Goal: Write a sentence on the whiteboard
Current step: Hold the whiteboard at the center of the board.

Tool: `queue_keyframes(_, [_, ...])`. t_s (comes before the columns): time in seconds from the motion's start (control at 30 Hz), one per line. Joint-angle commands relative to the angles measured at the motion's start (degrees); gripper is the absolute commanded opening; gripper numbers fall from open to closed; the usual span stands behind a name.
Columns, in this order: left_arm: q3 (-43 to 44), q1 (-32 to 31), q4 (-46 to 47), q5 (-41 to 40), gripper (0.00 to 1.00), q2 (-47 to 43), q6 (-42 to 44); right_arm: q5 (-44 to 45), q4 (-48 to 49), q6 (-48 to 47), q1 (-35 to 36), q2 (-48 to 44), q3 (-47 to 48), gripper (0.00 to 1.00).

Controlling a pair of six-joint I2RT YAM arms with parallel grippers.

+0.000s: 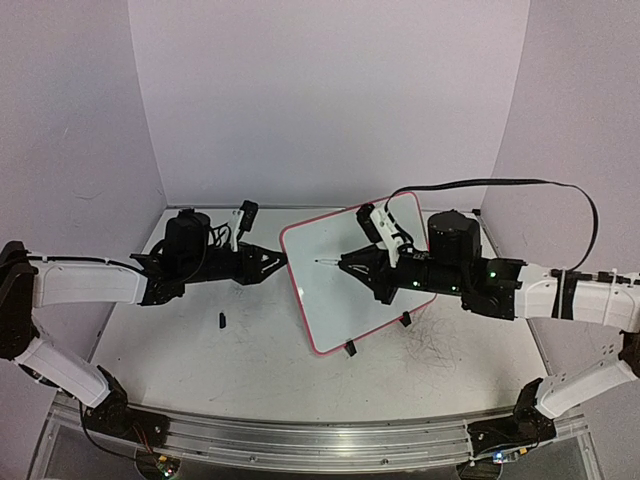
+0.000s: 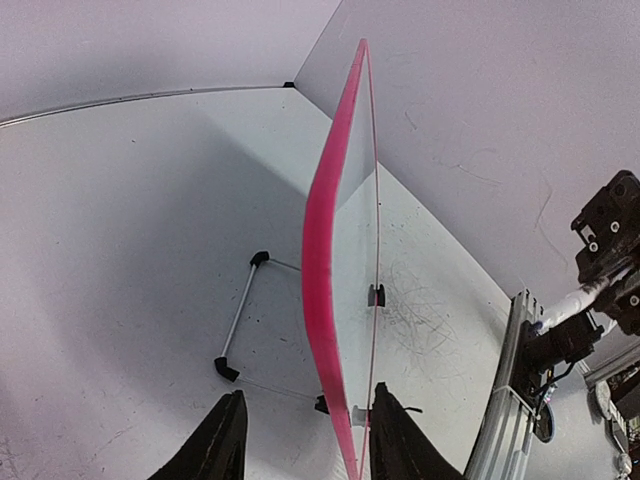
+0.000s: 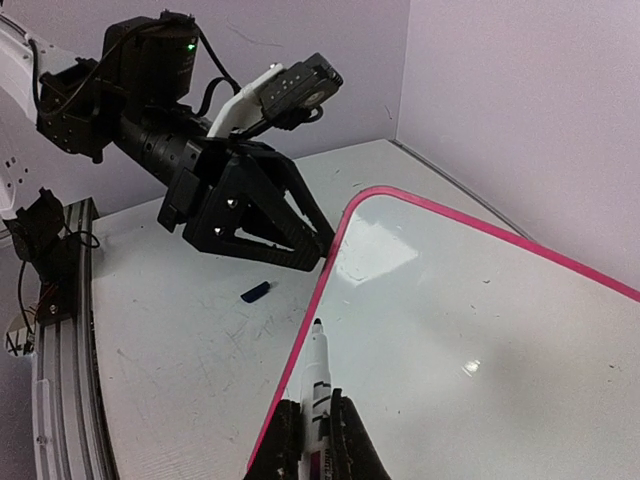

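A white table, scuffed and marked with a patch of thin dark scribbles at the lower right of the top view, sits inside plain pale lavender walls. An aluminium rail runs along its near edge. A small dark piece lies on the table to the lower left of the whiteboard, well apart from it. The whiteboard stands in the middle of the top view, propped at a tilt with its black feet along the lower edge. The left jaws stand partly apart astride the board's left pink rim. In the left wrist view the rim runs edge-on between the two dark fingers, with a plain gap on the left side and the rim close against the right finger. Whether that finger touches the rim I cannot tell. The right jaws are closed on a marker, its fingers pinching the barrel. The marker's long axis runs nearly level across the top view, with the tip pointing to the left of the frame, toward the left jaws. The tip sits over the board's face near the left rim, and whether it touches I cannot tell. The board is turned in the frame. Its upper and lower edges rise from lower left to upper right and look to be the longer sides, and its face is glossy white.
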Motion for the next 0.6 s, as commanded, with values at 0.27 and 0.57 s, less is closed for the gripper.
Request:
queue_keyframes(0.27, [3.2,0.1,5.4,2.2,0.55,0.0,-0.5,6.8,2.7,-1.5,1.2,4.2,3.3,0.0])
queue_keyframes(0.57, [7.4,0.1,6.0,1.2,0.46,6.3,-0.9,8.3,3.6,-2.1,1.2,5.5,3.3,0.0])
